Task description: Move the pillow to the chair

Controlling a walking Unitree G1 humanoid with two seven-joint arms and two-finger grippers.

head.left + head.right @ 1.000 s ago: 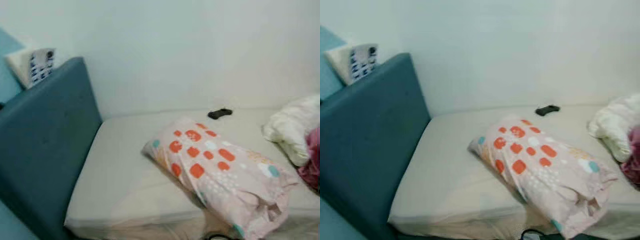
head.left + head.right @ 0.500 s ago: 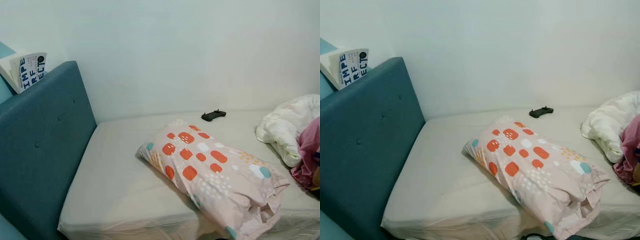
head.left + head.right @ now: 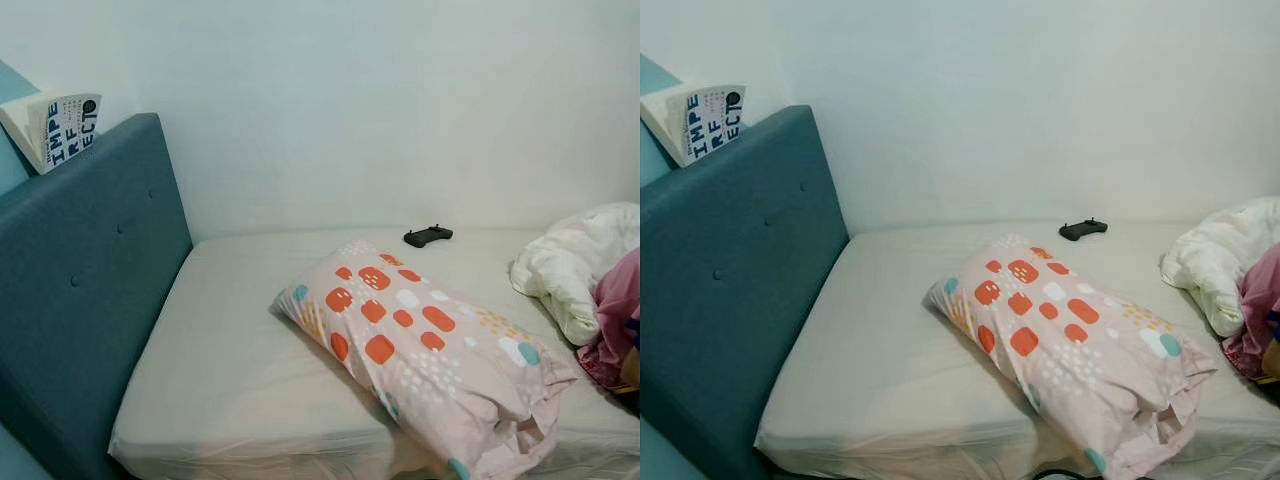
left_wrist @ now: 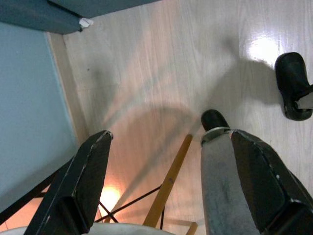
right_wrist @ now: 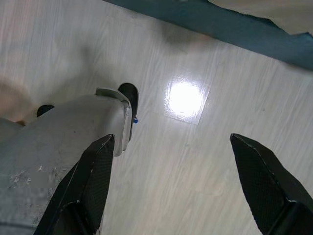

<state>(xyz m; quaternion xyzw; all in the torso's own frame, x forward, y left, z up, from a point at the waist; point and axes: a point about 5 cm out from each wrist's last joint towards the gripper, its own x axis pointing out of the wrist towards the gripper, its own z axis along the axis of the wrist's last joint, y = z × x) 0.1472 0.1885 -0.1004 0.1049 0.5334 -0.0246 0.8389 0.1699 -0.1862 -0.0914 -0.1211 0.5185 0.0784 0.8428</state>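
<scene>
pillow [image 3: 425,355] lying slantwise near the front edge of the bed [image 3: 240,350], untouched. left hand [image 4: 166,186] and right hand [image 5: 171,183] hanging over the wooden floor [image 5: 195,147], fingers spread wide, gripping nothing. black controller [image 3: 428,236] by the bed's far edge.

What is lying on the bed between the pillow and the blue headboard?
Nothing: in the left eye view, bare sheet stretches between the pillow and the headboard.

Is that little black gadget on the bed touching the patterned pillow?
Apart. The left eye view shows bare sheet between the black gadget by the wall and the pillow.
</scene>
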